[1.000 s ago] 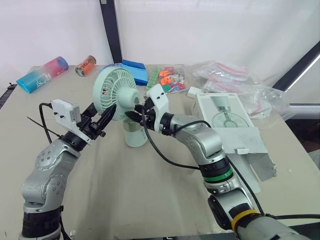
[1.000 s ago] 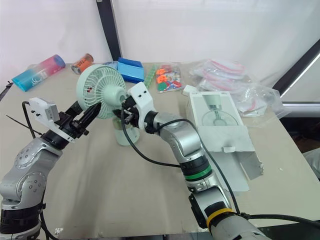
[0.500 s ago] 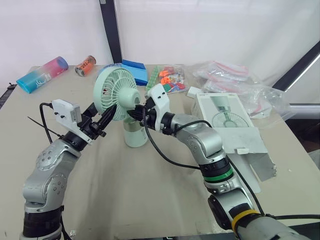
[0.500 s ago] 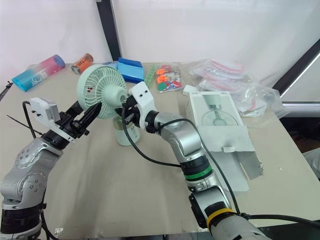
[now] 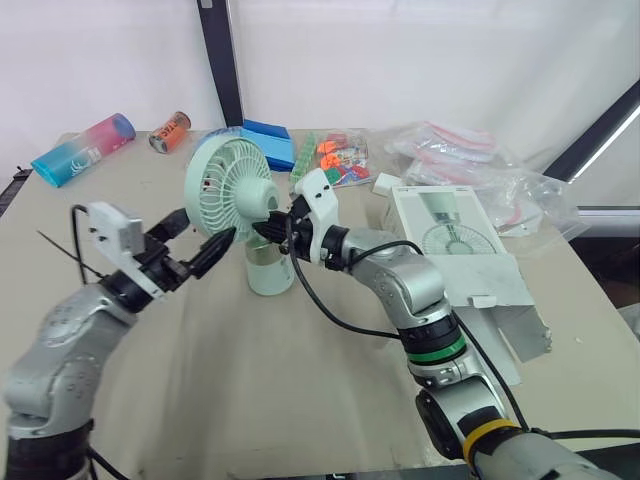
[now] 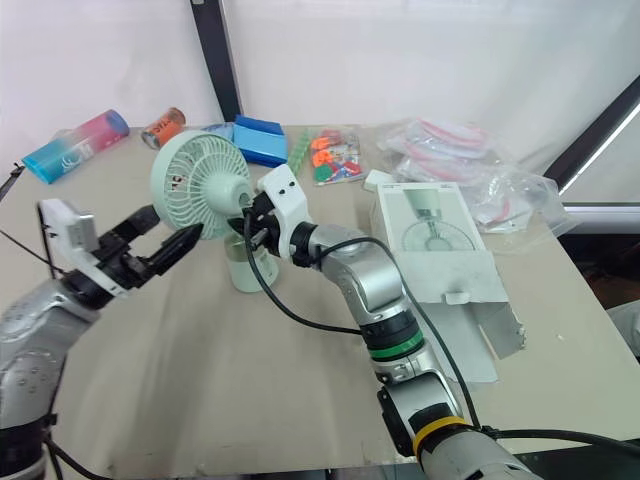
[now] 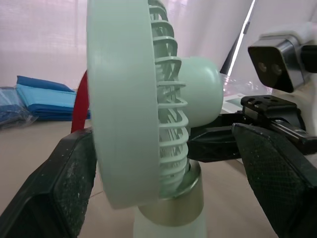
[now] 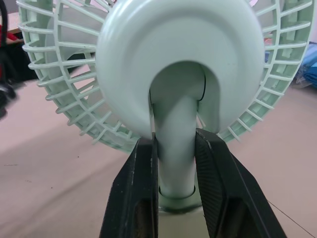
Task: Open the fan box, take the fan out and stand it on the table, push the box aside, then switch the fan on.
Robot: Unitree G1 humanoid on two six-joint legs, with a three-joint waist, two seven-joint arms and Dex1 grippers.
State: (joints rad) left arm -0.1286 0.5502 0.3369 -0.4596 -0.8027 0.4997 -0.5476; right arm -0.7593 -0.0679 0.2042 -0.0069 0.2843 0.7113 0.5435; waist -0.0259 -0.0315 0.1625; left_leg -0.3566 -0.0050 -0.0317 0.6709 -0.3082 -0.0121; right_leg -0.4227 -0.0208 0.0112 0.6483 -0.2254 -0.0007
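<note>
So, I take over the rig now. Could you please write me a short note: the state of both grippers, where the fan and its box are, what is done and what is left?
Left gripper: open, holding nothing, one finger on each side of the head of the fan.
Right gripper: shut on the fan's neck, just above the base.
Fan: out of its box, upright on the table.
Fan box: open, lying on the table to the robot's right of the fan, apart from it.
Done: box opened, fan taken out and stood up, and the box seems pushed aside.
Left: switch the fan on. I cannot tell whether the blades turn.
</note>
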